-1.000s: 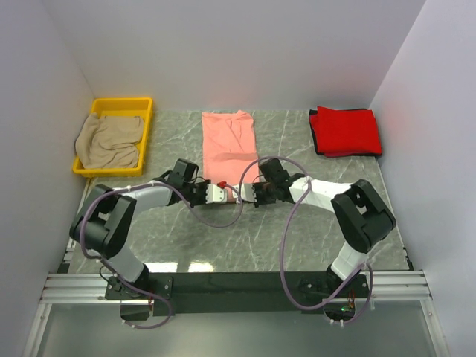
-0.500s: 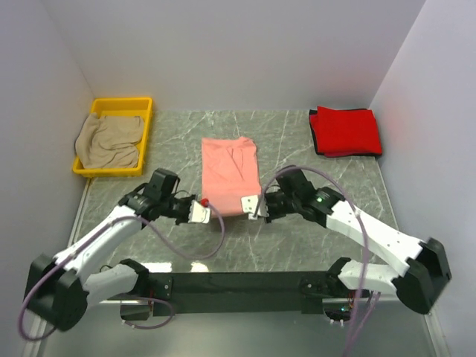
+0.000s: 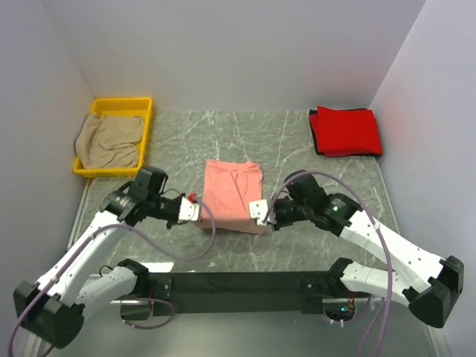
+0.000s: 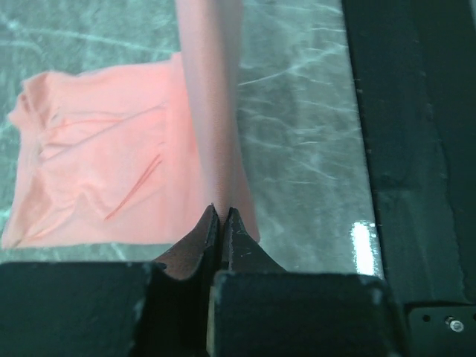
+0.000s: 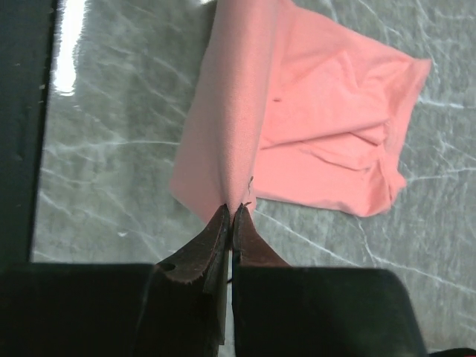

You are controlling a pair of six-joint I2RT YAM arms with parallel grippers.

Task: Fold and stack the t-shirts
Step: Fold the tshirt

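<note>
On marble table (image 3: 297,141), left gripper (image 4: 220,210) and right gripper (image 5: 230,207) pinch salmon-pink t-shirt (image 3: 232,190) (seemingly raised).

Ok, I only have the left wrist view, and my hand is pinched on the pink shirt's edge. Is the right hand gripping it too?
Observer: Yes. The right hand is shut on the pink shirt, with an edge of the cloth pinched between its fingertips.
Operator: Is there a finished shirt to stack it on?
Observer: The red shirt lies folded at the far right corner of the table.
Operator: And the third one?
Observer: The beige shirt is crumpled in the yellow bin at the far left.
</note>
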